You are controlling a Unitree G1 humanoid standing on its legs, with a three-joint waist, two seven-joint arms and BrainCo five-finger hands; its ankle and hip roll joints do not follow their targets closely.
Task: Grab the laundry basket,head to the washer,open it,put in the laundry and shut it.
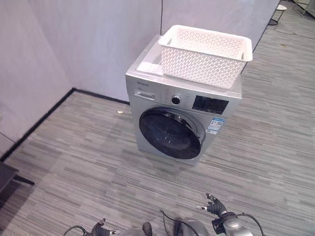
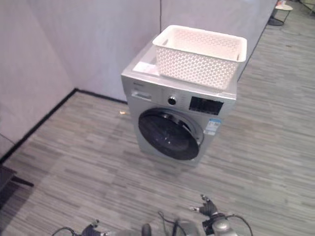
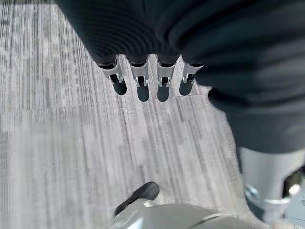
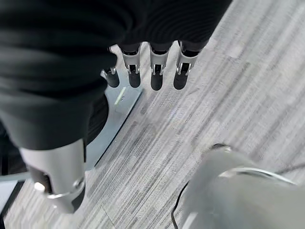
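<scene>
One white perforated laundry basket (image 1: 205, 55) sitting on top of a silver front-loading washer (image 1: 184, 115), toward its right side, nothing visible inside. Round dark door (image 1: 171, 133) slightly ajar; control knob (image 1: 175, 100) and dark display panel (image 1: 210, 104) above it. Washer standing on grey striped flooring (image 1: 78, 162) before a pale partition wall (image 1: 93, 44) with black base trim. Left hand (image 3: 152, 78) low at the bottom edge, well apart from the washer, fingers (image 3: 138, 81) straight and relaxed, holding nothing. Right hand (image 4: 152, 71) likewise low near the bottom, fingers (image 4: 157, 71) extended, empty, over the floor.
</scene>
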